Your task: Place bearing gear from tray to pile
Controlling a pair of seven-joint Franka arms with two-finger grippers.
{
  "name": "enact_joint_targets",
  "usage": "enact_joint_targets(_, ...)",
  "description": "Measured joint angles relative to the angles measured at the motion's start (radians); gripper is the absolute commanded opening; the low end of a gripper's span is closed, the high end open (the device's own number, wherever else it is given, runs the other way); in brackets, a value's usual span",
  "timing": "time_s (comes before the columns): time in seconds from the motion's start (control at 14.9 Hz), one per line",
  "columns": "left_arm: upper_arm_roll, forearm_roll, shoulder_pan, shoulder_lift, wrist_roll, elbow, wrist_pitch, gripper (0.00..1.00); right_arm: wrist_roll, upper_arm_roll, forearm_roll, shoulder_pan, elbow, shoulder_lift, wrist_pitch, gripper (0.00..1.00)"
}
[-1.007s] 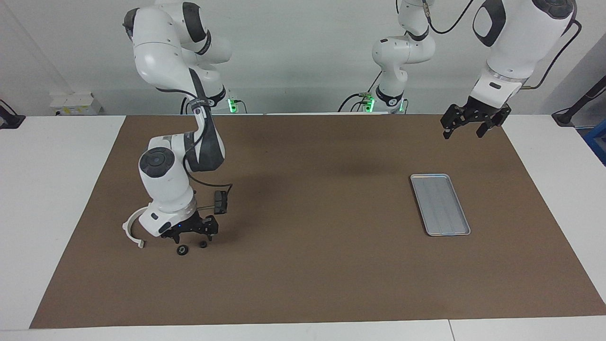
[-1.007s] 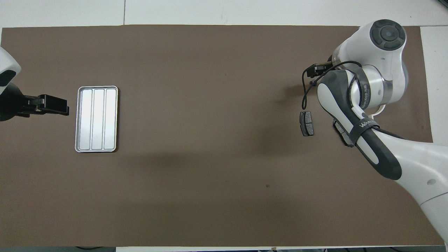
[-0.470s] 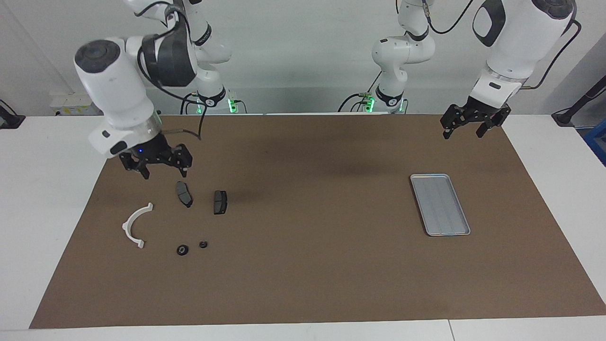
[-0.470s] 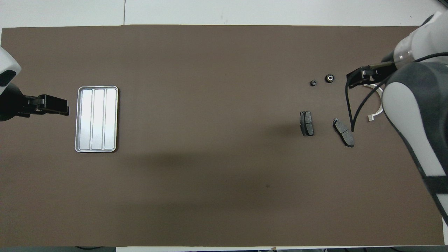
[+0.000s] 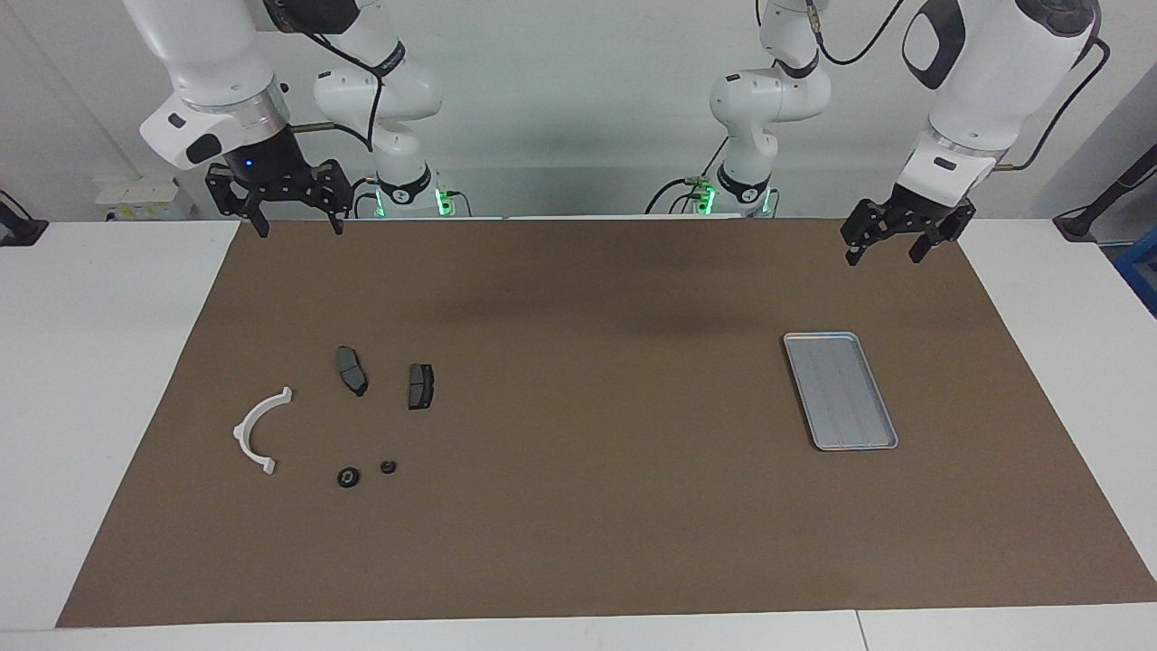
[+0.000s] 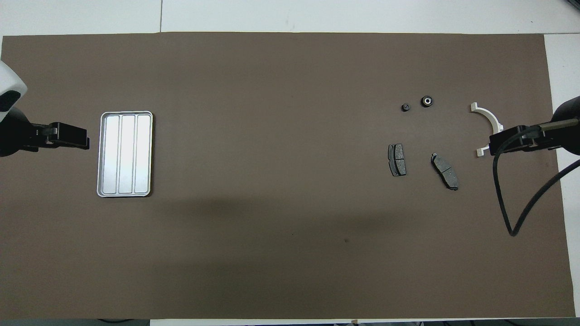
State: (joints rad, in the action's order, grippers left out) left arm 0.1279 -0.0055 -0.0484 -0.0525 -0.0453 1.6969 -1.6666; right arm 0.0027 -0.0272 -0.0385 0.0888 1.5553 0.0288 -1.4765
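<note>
Bearing gear [image 5: 348, 476] lies on the mat, well apart from right fingers [image 5: 262, 222].

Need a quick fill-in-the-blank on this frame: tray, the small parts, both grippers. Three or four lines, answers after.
1. The tray holds ____ parts.
2. The two small round bearings lie on the brown mat, ____ from the robots than the two dark pads.
3. The white half-ring bracket lies toward the ____ arm's end of the table.
4. The left gripper and right gripper both hold ____.

Missing words: no; farther; right; nothing
</note>
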Motion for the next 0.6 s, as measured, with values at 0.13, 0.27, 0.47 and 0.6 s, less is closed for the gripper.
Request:
enact_joint_targets(0.13, 0.0, 0.0, 0.0, 0.0, 0.0, 0.0, 0.0, 1.0, 0.0, -0.003, 0.0, 0.0, 0.008, -0.002, 0.011, 1.0)
enact_joint_targets(0.27, 0.0, 0.0, 0.0, 0.0, 0.0, 0.0, 0.0, 1.0, 0.0, -0.004, 0.0, 0.0, 0.013, -0.003, 0.014, 1.0)
enact_joint_targets(0.47, 0.0, 0.0, 0.0, 0.0, 0.0, 0.0, 0.0, 1.0, 0.0, -0.004, 0.0, 0.0, 0.014, -0.003, 0.024, 1.0)
enact_joint_targets(0.6, 0.0, 0.0, 0.0, 0.0, 0.0, 0.0, 0.0, 1.0, 0.0, -0.004, 0.0, 0.0, 0.014, -0.003, 0.027, 1.0)
